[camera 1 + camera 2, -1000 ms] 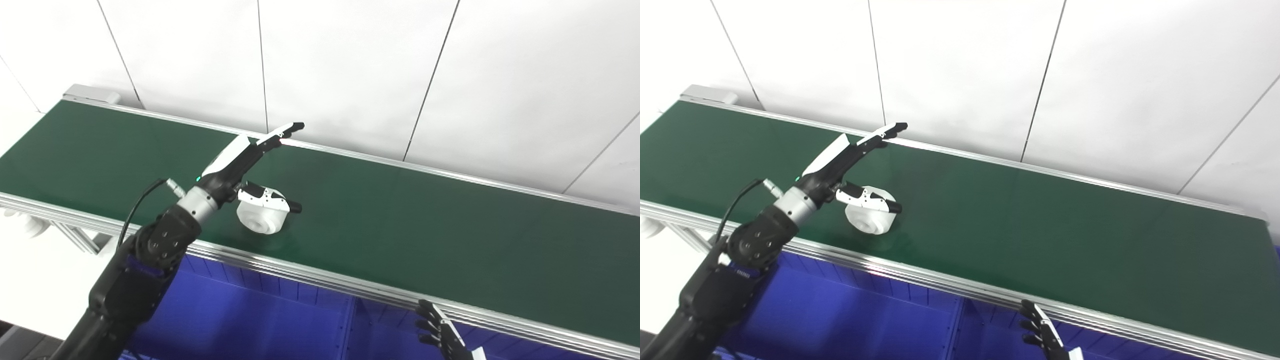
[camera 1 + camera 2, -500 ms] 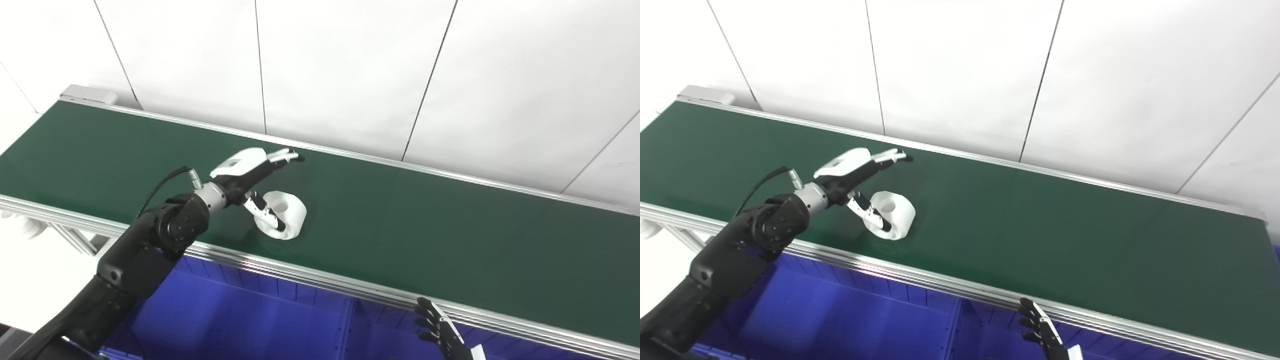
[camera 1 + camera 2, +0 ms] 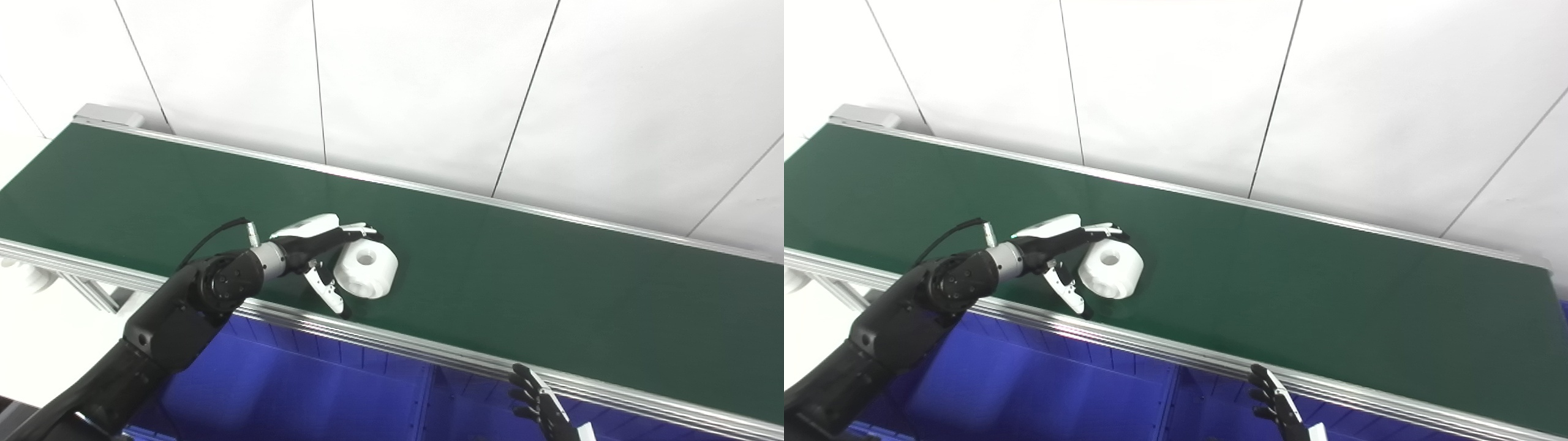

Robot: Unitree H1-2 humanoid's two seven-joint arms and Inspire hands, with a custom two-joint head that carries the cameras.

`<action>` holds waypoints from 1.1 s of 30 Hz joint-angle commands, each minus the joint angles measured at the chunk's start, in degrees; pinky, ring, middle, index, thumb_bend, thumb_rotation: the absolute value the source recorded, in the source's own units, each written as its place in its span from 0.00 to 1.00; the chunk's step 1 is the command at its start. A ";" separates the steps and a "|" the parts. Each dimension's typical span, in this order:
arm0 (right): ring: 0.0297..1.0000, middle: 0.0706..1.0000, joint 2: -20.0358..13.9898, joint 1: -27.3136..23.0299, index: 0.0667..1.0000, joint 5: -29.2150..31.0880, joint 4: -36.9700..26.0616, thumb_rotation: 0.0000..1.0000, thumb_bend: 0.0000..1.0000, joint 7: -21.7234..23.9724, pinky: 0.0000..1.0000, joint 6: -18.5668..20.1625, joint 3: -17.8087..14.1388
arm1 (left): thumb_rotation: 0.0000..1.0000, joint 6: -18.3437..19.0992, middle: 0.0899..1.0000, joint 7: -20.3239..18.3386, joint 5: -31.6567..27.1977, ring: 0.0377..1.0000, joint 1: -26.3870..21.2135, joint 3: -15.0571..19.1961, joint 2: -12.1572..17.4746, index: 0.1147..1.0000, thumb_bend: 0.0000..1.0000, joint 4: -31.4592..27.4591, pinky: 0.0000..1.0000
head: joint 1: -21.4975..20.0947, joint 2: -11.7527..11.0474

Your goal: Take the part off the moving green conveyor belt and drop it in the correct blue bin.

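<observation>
Part on belt, grasp not yet closed.

The white part (image 3: 366, 267) lies on the green conveyor belt (image 3: 551, 294), near its front rail; pickup and drop into the blue bin (image 3: 294, 392) remain. The left hand (image 3: 324, 257) is spread wide just beside the part's left side, fingers (image 3: 361, 229) above, thumb below. The right hand (image 3: 542, 407) waits low, holding nothing, fingers apart.

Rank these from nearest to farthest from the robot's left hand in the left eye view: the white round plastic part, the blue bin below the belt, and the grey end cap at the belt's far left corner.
From the left hand:
1. White round plastic part, right beside the fingers on the green conveyor belt.
2. Blue bin, below the belt's near rail.
3. Grey end cap, at the belt's far left corner.
</observation>
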 commanded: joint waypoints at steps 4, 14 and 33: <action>0.80 0.83 0.53 0.23 0.87 0.27 -2.68 0.29 0.74 -0.51 0.73 -1.61 -0.19 | 0.00 -9.88 0.44 13.26 1.26 0.51 0.23 2.64 -4.43 0.49 0.53 3.39 0.48 | 0.07 0.15; 0.80 0.83 0.81 0.48 0.87 -0.03 -3.36 0.32 0.74 -0.46 0.73 -0.91 -0.33 | 0.00 -14.63 0.44 21.94 2.04 0.40 -0.02 4.26 -8.52 0.47 0.50 5.85 0.46 | 0.08 0.45; 0.82 0.85 2.61 2.66 0.89 -1.32 -7.96 0.38 0.73 0.09 0.76 1.83 0.67 | 0.00 -28.51 0.43 22.36 -3.97 0.40 17.47 7.54 -4.33 0.47 0.50 -9.08 0.43 | -9.46 6.97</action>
